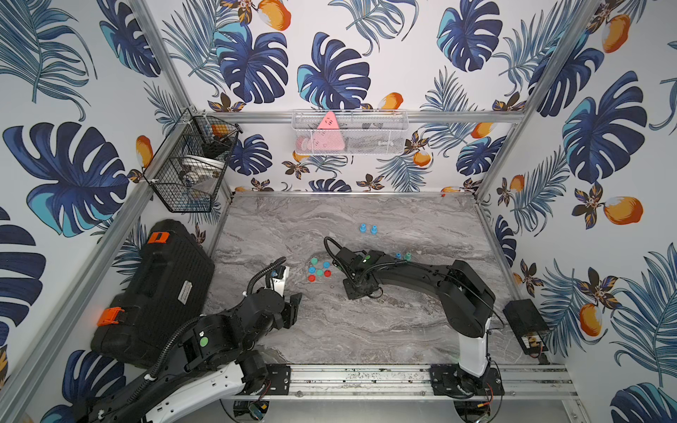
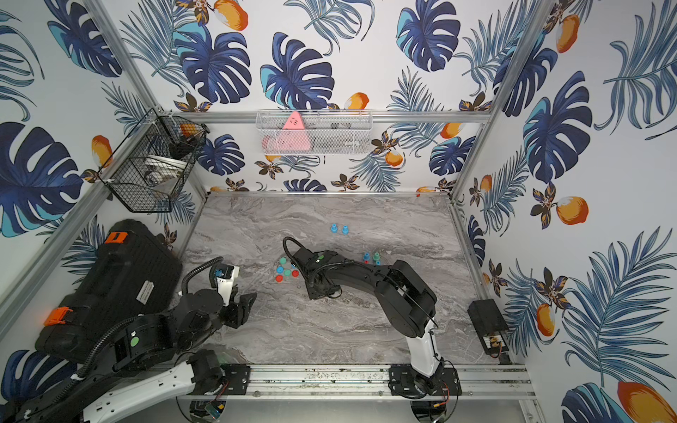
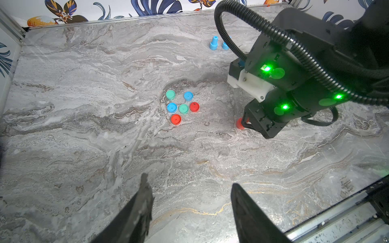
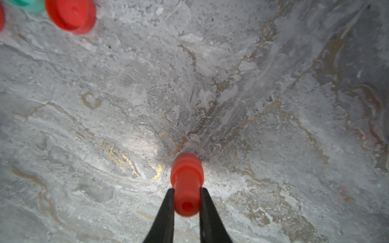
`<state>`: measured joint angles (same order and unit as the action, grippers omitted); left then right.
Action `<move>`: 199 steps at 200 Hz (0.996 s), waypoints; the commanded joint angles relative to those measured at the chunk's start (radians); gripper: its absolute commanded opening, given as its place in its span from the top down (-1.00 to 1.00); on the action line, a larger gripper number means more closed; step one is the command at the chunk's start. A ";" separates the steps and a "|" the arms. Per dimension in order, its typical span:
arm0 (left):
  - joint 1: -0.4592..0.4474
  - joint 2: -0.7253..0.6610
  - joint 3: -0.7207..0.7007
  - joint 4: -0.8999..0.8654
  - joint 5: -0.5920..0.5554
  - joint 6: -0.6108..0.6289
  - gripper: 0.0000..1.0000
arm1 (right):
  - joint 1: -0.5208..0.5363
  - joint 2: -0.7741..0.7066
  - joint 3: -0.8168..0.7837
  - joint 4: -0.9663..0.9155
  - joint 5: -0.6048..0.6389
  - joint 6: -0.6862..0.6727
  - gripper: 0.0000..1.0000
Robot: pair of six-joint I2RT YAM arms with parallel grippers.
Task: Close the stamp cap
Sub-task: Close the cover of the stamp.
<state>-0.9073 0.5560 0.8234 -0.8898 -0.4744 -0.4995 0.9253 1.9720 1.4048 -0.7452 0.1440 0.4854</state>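
The right gripper (image 4: 187, 189) is pinching the small red plastic stamp (image 4: 187, 172), seemingly upright on the grey marble tabletop (image 4: 273, 84); a round red plastic cap (image 4: 70, 15) is lying near, closer to the spread left gripper (image 3: 189, 182).

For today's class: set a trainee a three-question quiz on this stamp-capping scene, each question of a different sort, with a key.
1. Multiple choice: what does the right gripper hold? A) a blue cap B) the red stamp C) nothing
2. True or false: the left gripper is open and empty.
3. Count: how many loose caps lie clustered together?
Key: 1 B; 2 true; 3 six.
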 commanded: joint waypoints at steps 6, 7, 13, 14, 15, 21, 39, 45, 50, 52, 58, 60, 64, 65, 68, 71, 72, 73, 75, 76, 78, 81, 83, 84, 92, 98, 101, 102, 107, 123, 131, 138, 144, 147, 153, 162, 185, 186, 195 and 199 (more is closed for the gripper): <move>0.001 0.002 -0.004 0.019 -0.006 -0.005 -0.28 | -0.011 0.027 -0.002 0.011 -0.004 0.000 0.61; 0.001 0.002 -0.004 0.020 -0.006 -0.005 -0.28 | -0.012 0.026 -0.002 0.011 -0.003 -0.001 0.61; 0.001 0.002 -0.003 0.020 -0.006 -0.005 -0.28 | -0.015 0.025 0.002 0.009 -0.001 -0.004 0.61; 0.001 0.002 -0.003 0.020 -0.005 -0.005 -0.28 | -0.016 0.025 0.003 0.009 0.000 -0.004 0.61; 0.001 0.002 -0.004 0.020 -0.005 -0.005 -0.28 | -0.017 0.024 0.003 0.009 0.000 -0.004 0.61; 0.001 0.002 -0.003 0.020 -0.006 -0.005 -0.28 | -0.021 0.023 0.006 0.006 0.002 -0.007 0.61; 0.001 0.002 -0.003 0.020 -0.005 -0.005 -0.28 | -0.041 0.017 0.015 0.000 0.006 -0.017 0.61; 0.001 0.001 -0.003 0.021 -0.005 -0.004 -0.28 | -0.049 0.015 0.017 -0.002 0.007 -0.020 0.61; 0.001 0.002 -0.002 0.021 -0.006 -0.004 -0.28 | -0.056 0.014 0.019 -0.003 0.005 -0.023 0.61; 0.001 0.002 -0.003 0.020 -0.005 -0.004 -0.28 | -0.061 0.013 0.019 -0.003 0.005 -0.024 0.61; 0.001 0.002 -0.002 0.021 -0.005 -0.004 -0.28 | -0.071 0.011 0.020 -0.003 0.002 -0.029 0.61; 0.001 0.000 -0.003 0.021 -0.005 -0.004 -0.28 | -0.075 0.010 0.020 -0.003 0.001 -0.030 0.61; 0.001 0.001 -0.002 0.021 -0.005 -0.004 -0.28 | -0.082 0.008 0.020 -0.003 0.001 -0.032 0.61; 0.001 0.001 -0.003 0.022 -0.005 -0.004 -0.28 | -0.084 0.007 0.020 -0.003 0.001 -0.033 0.61; 0.001 0.000 -0.003 0.021 -0.006 -0.004 -0.28 | -0.090 0.006 0.020 -0.003 -0.001 -0.035 0.61; 0.001 0.001 -0.003 0.020 -0.005 -0.004 -0.28 | -0.097 0.004 0.020 -0.003 -0.002 -0.039 0.61; 0.001 0.001 -0.003 0.020 -0.005 -0.004 -0.28 | -0.099 0.003 0.020 -0.003 -0.003 -0.039 0.61; 0.001 0.000 -0.003 0.020 -0.006 -0.004 -0.28 | -0.101 0.003 0.020 -0.003 -0.003 -0.040 0.61; 0.001 0.000 -0.003 0.020 -0.006 -0.004 -0.28 | -0.106 0.002 0.020 -0.003 -0.003 -0.040 0.61; 0.001 0.000 -0.004 0.020 -0.006 -0.004 -0.28 | -0.107 0.000 0.020 -0.003 -0.004 -0.041 0.61; 0.001 0.001 -0.003 0.020 -0.005 -0.004 -0.28 | -0.113 -0.001 0.020 -0.003 -0.006 -0.042 0.61; 0.001 0.000 -0.002 0.021 -0.006 -0.004 -0.28 | -0.120 -0.002 0.020 -0.002 -0.009 -0.044 0.61; 0.001 -0.001 -0.003 0.020 -0.006 -0.004 -0.28 | -0.125 -0.004 0.020 -0.002 -0.011 -0.046 0.61; 0.001 0.000 -0.003 0.020 -0.005 -0.004 -0.28 | -0.128 -0.005 0.020 -0.002 -0.012 -0.046 0.61; 0.001 0.000 -0.002 0.021 -0.005 -0.004 -0.28 | -0.147 -0.010 0.019 -0.001 -0.020 -0.052 0.61; 0.001 0.000 -0.002 0.020 -0.005 -0.002 -0.28 | -0.161 -0.014 0.019 0.000 -0.026 -0.056 0.61; 0.001 0.001 -0.003 0.021 -0.005 -0.002 -0.28 | -0.166 -0.016 0.019 0.001 -0.030 -0.058 0.61; 0.001 0.001 -0.003 0.020 -0.006 -0.002 -0.28 | -0.168 -0.016 0.019 0.001 -0.030 -0.059 0.61; 0.001 0.001 -0.003 0.021 -0.006 -0.002 -0.28 | -0.178 -0.018 0.019 0.001 -0.033 -0.063 0.61; 0.001 0.000 -0.003 0.021 -0.005 -0.003 -0.28 | -0.207 -0.018 0.026 0.000 -0.039 -0.076 0.61; 0.001 -0.002 -0.003 0.023 -0.005 -0.002 -0.28 | -0.222 -0.014 0.032 -0.002 -0.042 -0.082 0.61; 0.001 -0.002 -0.003 0.022 -0.005 -0.002 -0.28 | -0.236 -0.011 0.037 -0.002 -0.046 -0.087 0.61; 0.001 -0.002 -0.002 0.022 -0.005 -0.002 -0.28 | -0.246 -0.008 0.041 -0.001 -0.048 -0.092 0.61; 0.001 -0.002 -0.003 0.021 -0.004 -0.002 -0.28 | -0.252 -0.007 0.042 0.000 -0.051 -0.093 0.61; 0.001 -0.004 -0.003 0.023 -0.005 -0.002 -0.28 | -0.261 -0.003 0.046 0.002 -0.056 -0.097 0.61; 0.001 -0.004 -0.002 0.023 -0.004 -0.002 -0.28 | -0.276 0.003 0.055 0.001 -0.060 -0.101 0.61; 0.001 -0.006 -0.002 0.022 -0.006 -0.002 -0.28 | -0.300 0.028 0.086 -0.006 -0.061 -0.115 0.61; 0.001 -0.006 -0.002 0.022 -0.005 -0.002 -0.28 | -0.301 0.028 0.088 -0.006 -0.061 -0.115 0.61; 0.001 -0.006 -0.003 0.022 -0.005 -0.001 -0.28 | -0.310 0.036 0.102 -0.009 -0.061 -0.121 0.61; 0.001 -0.007 -0.003 0.022 -0.006 -0.001 -0.28 | -0.314 0.039 0.107 -0.011 -0.062 -0.122 0.61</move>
<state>-0.9073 0.5522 0.8234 -0.8898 -0.4740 -0.4992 0.6250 1.9942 1.4799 -0.7380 0.0952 0.3874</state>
